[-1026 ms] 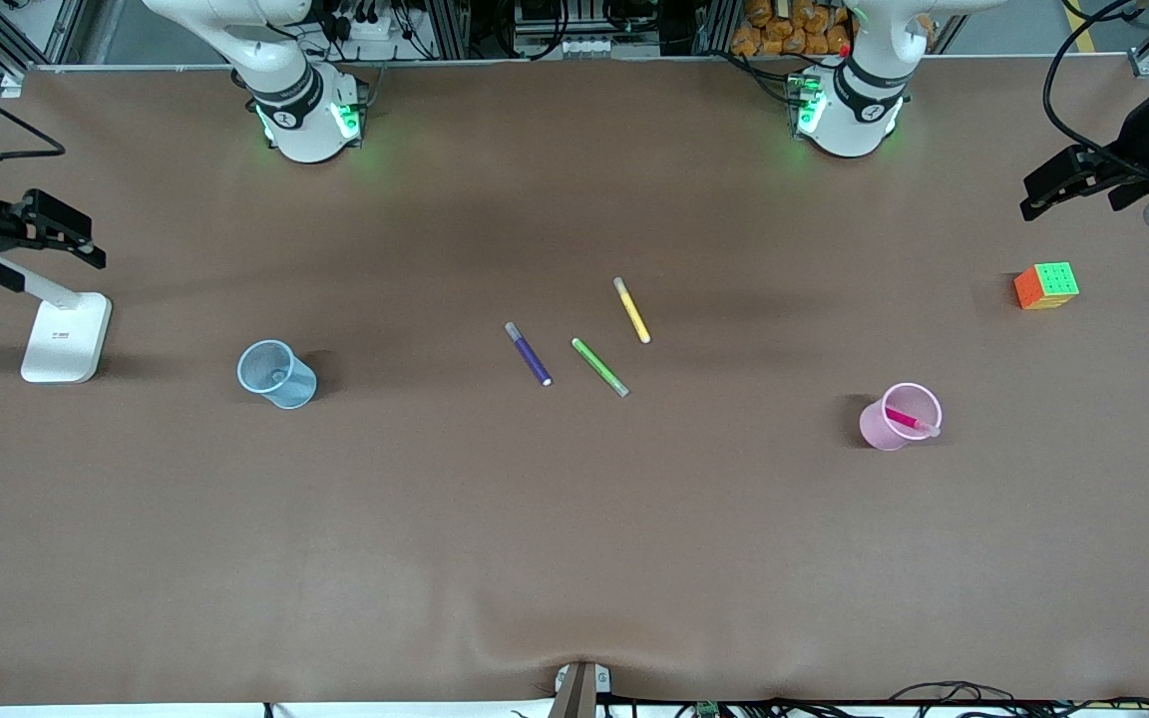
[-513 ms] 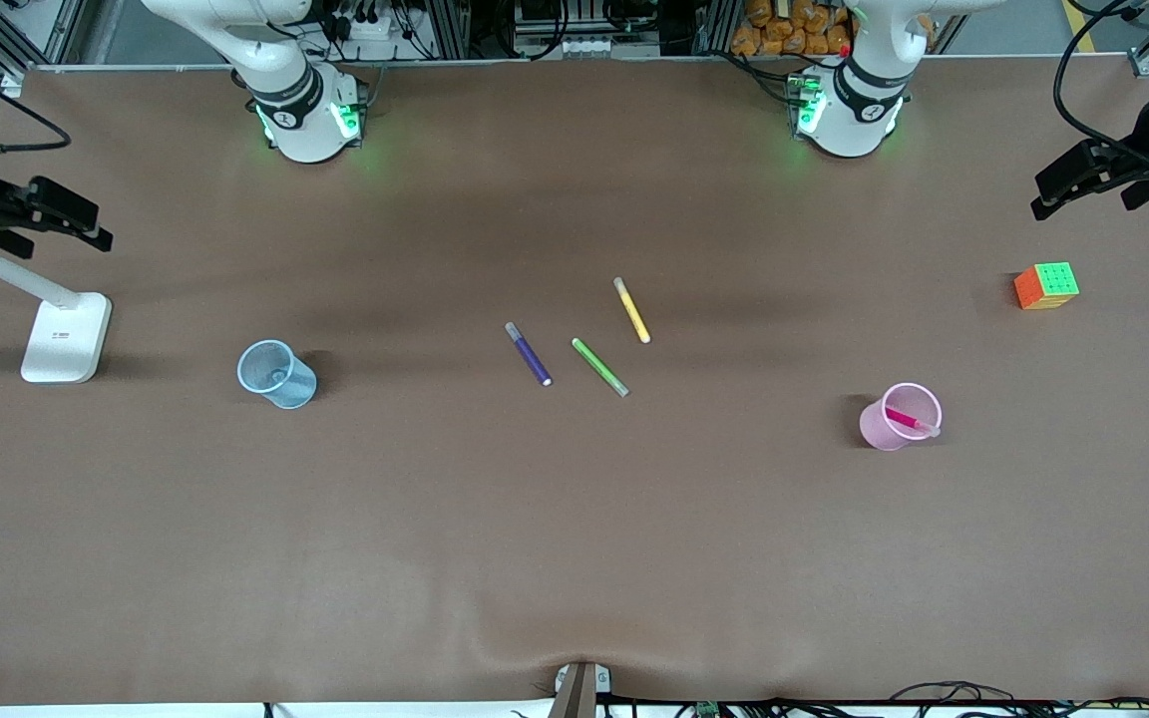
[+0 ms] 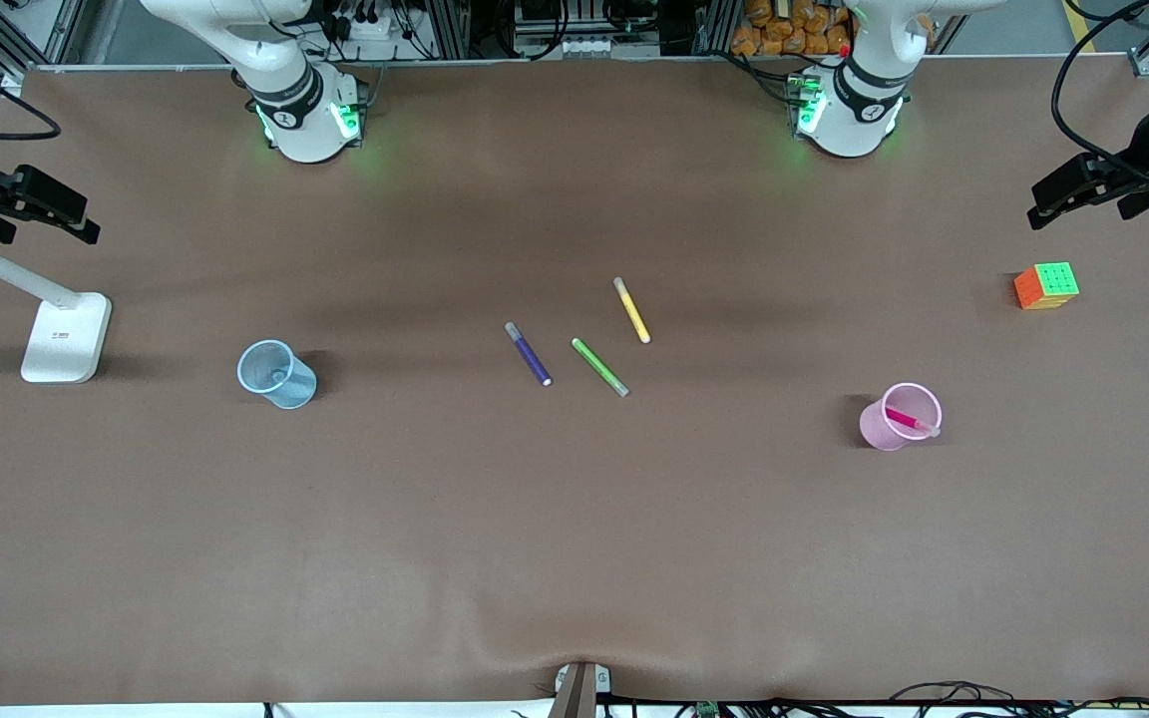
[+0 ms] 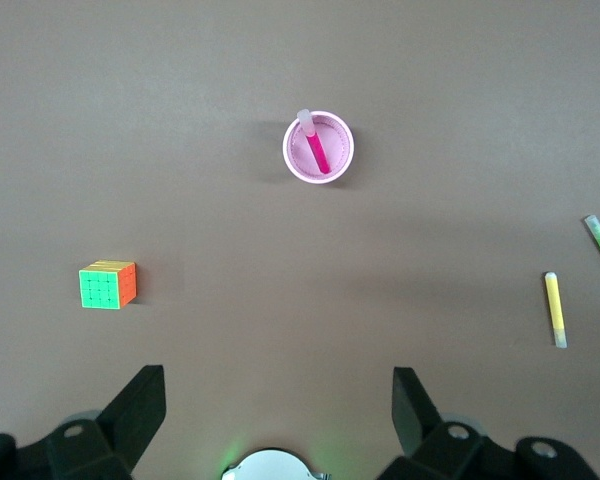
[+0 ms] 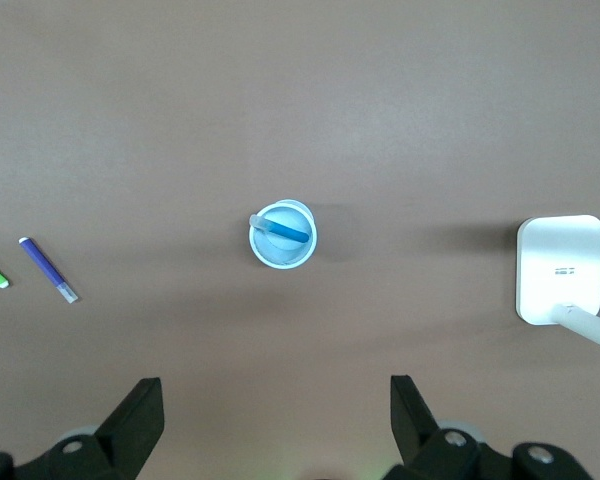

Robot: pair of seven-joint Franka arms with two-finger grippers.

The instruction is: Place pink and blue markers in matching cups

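Note:
The pale pink cup [image 3: 899, 417] stands toward the left arm's end of the table with the pink marker [image 3: 909, 420] leaning inside it. Both show in the left wrist view, cup [image 4: 318, 148] and marker [image 4: 318, 152]. The pale blue cup [image 3: 276, 374] stands toward the right arm's end. The right wrist view shows the cup [image 5: 283, 236] with the blue marker [image 5: 285, 232] in it. My left gripper [image 3: 1045, 202] [image 4: 278, 385] is open and empty, high over the table's end by the cube. My right gripper [image 3: 76, 227] [image 5: 277, 395] is open and empty, high over the white stand.
A dark purple pen [image 3: 529, 353], a green pen [image 3: 599, 366] and a yellow pen [image 3: 631, 309] lie mid-table. A colourful puzzle cube [image 3: 1046, 285] sits at the left arm's end. A white stand's base [image 3: 66, 337] sits at the right arm's end.
The right gripper has drawn back and up over the white stand. The left gripper has shifted slightly at its end of the table. Cups and markers have not moved.

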